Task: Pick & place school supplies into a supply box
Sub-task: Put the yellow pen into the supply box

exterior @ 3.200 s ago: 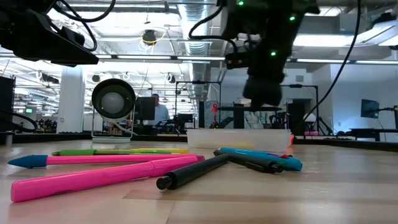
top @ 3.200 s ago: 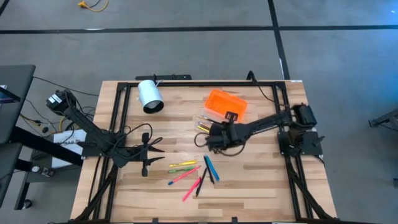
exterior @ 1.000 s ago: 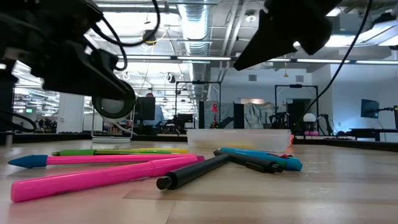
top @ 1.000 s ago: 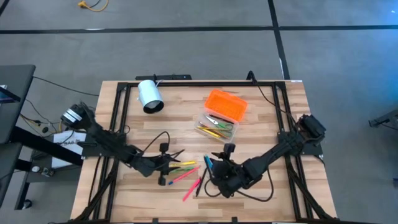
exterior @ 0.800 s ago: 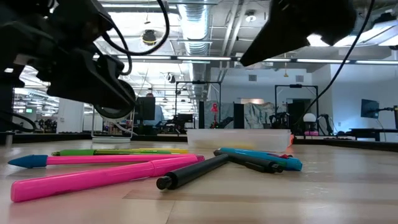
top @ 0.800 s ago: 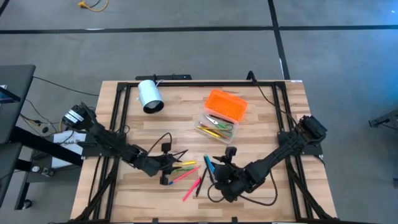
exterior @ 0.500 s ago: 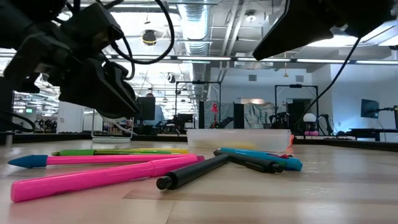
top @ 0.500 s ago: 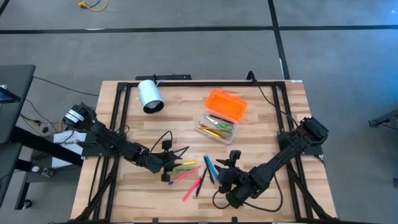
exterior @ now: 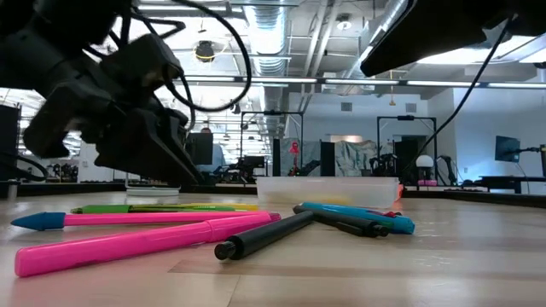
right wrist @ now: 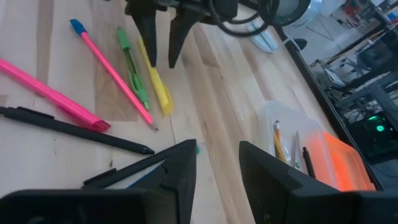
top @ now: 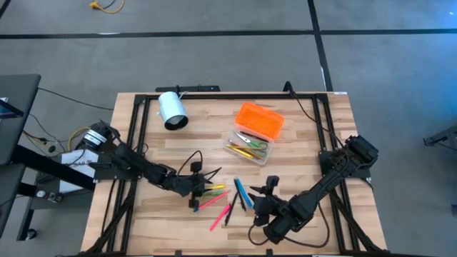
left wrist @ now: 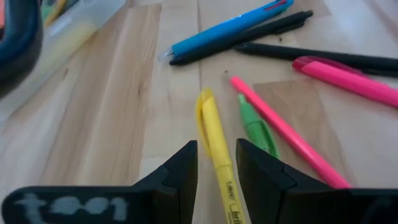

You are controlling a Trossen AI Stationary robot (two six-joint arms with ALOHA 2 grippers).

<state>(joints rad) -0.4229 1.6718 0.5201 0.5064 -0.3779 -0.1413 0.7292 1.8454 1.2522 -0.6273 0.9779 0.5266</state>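
Loose pens lie on the wooden table: a yellow one (left wrist: 214,140), a green one (left wrist: 256,129), two pink (top: 212,202), black (exterior: 273,234) and blue (top: 242,193). The supply box (top: 250,147), a clear base with its orange lid (top: 260,120) behind it, holds several pencils. My left gripper (top: 203,187) is open and low over the table, with a finger on each side of the yellow pen's end (right wrist: 151,73). I see no touch. My right gripper (top: 254,203) hangs open above the blue and black pens, nothing between its fingers.
A white cylinder (top: 171,111) lies on its side at the table's far left. A black frame (top: 136,128) runs along the table's edges. Bare wood lies at the near right corner and between the pens and the box.
My left gripper has gone toward the table's right edge and sunk, coming down over the yellow pen's end. My right gripper has drawn back toward the near edge. The left has stayed open; the right has opened. The pens and the box have kept their places.
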